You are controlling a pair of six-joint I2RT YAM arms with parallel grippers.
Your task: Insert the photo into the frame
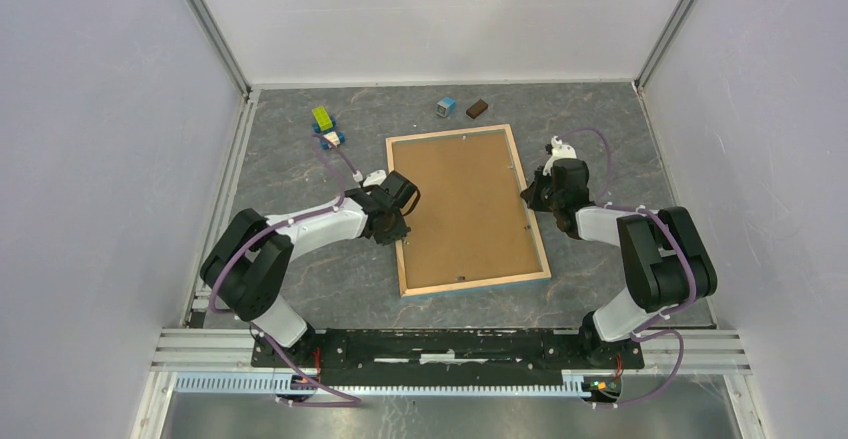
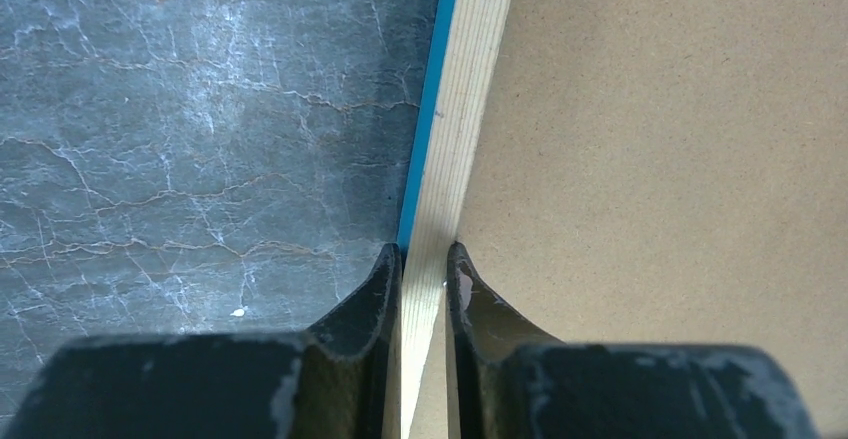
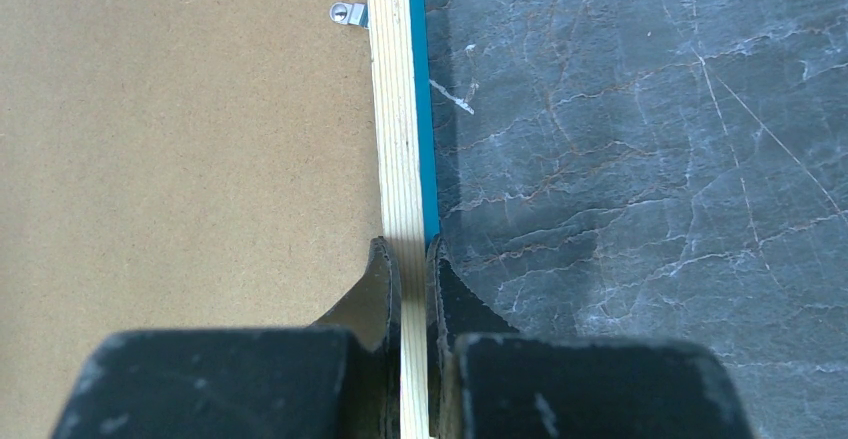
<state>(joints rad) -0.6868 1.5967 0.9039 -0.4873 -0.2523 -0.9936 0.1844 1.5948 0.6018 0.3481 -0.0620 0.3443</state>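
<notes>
While frame [image 1: 475,284] holds backing board [image 1: 465,204] (brown), left end effector [image 2: 424,251], right end effector [image 3: 408,244] clamp its rails.

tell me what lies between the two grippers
The frame with its brown backing board fills the stretch in the top view. The left gripper and right gripper each clamp one of its long rails, as the wrist views show.

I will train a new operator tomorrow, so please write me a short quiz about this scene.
1. True or false: the left fingers and the right fingers each pinch a side rail of the frame.
2. What shows inside the frame? A) a mirror B) a brown backing board C) a cloth
3. Fill in: the frame's outer edge is coloured ___.
Key: 1 true; 2 B; 3 blue.
</notes>
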